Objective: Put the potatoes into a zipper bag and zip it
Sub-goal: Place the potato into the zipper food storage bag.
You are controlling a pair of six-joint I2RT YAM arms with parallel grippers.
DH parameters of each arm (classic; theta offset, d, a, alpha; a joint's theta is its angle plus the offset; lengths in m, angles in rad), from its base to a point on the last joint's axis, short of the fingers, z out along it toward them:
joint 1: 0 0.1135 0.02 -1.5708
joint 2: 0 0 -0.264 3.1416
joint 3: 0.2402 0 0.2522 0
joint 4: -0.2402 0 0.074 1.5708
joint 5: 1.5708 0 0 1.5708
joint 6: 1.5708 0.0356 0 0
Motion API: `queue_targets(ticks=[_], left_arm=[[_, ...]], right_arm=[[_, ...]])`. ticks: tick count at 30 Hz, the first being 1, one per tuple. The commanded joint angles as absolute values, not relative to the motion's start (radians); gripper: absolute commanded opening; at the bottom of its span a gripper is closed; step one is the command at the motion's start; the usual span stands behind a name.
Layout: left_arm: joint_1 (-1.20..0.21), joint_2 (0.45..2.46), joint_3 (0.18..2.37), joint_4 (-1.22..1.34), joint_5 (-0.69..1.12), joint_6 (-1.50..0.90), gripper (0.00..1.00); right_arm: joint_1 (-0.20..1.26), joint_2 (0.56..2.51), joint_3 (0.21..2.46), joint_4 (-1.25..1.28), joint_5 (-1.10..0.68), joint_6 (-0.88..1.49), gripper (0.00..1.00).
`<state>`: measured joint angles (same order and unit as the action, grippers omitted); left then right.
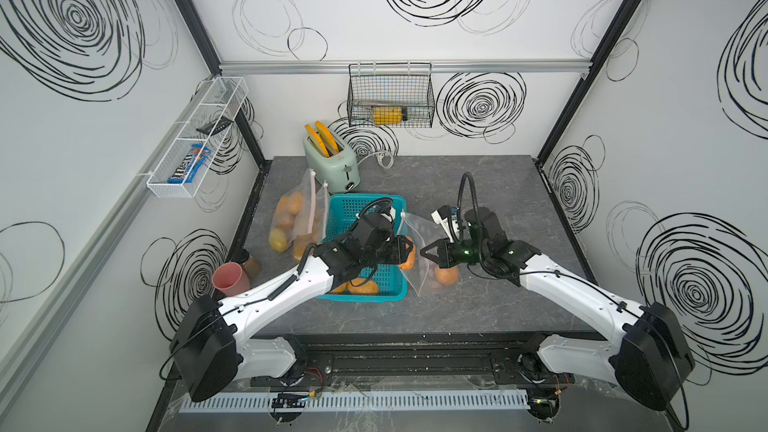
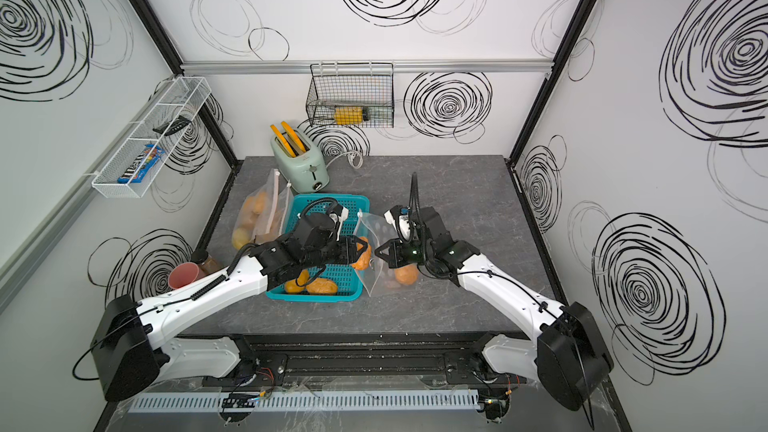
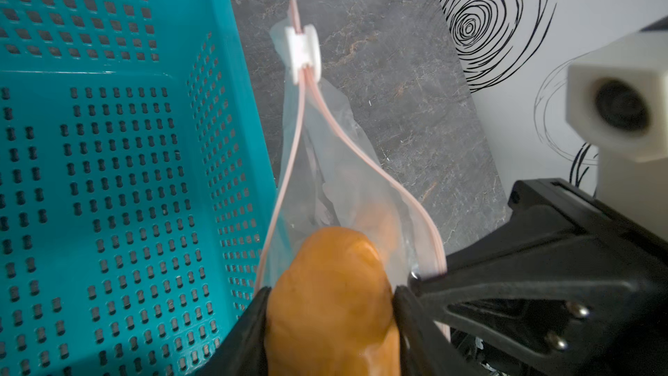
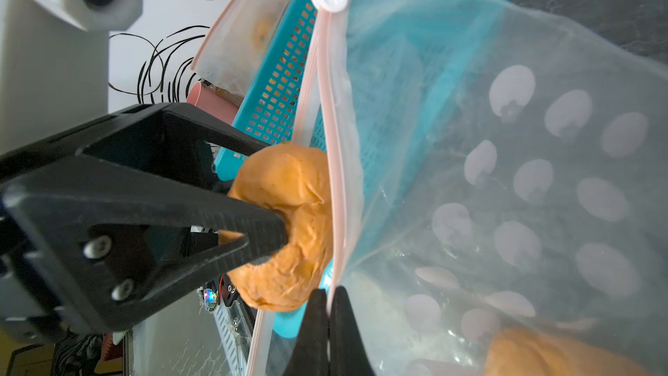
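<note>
On a grey marbled tabletop (image 1: 478, 201), the left gripper (image 1: 408, 249) clamps an orange-brown oval potato (image 3: 330, 302) at the open mouth of a clear plastic zipper bag (image 4: 506, 175). Directly opposite, the right gripper (image 4: 327, 305) is closed, pinching the bag's pink zipper rim (image 4: 334, 182). Another potato (image 1: 446, 274) lies inside the bag beneath it.

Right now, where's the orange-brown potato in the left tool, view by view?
In both top views: orange-brown potato mid-picture, gripped in the left tool, at the clear zipper bag's mouth.
Left wrist: near foreground, between the black fingers.
Right wrist: mid-picture, against the bag's pink zip strip.
Shared landmark: teal perforated plastic basket, beside the potato in every view.
</note>
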<state>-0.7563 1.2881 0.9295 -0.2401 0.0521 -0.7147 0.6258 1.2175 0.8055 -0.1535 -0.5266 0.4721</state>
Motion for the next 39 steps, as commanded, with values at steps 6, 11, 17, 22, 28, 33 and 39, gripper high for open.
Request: queue_targets(ticks=[6, 11, 17, 22, 28, 33, 39], left_arm=[[-0.758, 1.312, 0.936, -0.254, 0.013, -0.706, 0.53], [-0.761, 1.323, 0.946, -0.278, -0.006, -0.707, 0.54], [-0.765, 1.334, 0.964, -0.305, -0.030, -0.708, 0.56], [-0.766, 1.364, 1.012, -0.297, 0.013, -0.720, 0.60], [-0.772, 1.356, 1.026, -0.309, 0.017, -0.707, 0.65], [-0.773, 1.326, 1.014, -0.305, 0.040, -0.700, 0.71], [-0.764, 1.257, 1.015, -0.347, 0.024, -0.671, 0.72]], right_arm=[[0.640, 1.198, 0.849, -0.183, -0.510, 0.457, 0.00], [0.657, 1.193, 0.849, -0.169, -0.506, 0.456, 0.00], [0.676, 1.204, 0.862, -0.174, -0.498, 0.456, 0.00], [0.692, 1.213, 0.858, -0.163, -0.493, 0.460, 0.00], [0.696, 1.214, 0.858, -0.165, -0.489, 0.462, 0.00], [0.696, 1.214, 0.861, -0.165, -0.484, 0.460, 0.00], [0.695, 1.214, 0.865, -0.166, -0.482, 0.459, 0.00]])
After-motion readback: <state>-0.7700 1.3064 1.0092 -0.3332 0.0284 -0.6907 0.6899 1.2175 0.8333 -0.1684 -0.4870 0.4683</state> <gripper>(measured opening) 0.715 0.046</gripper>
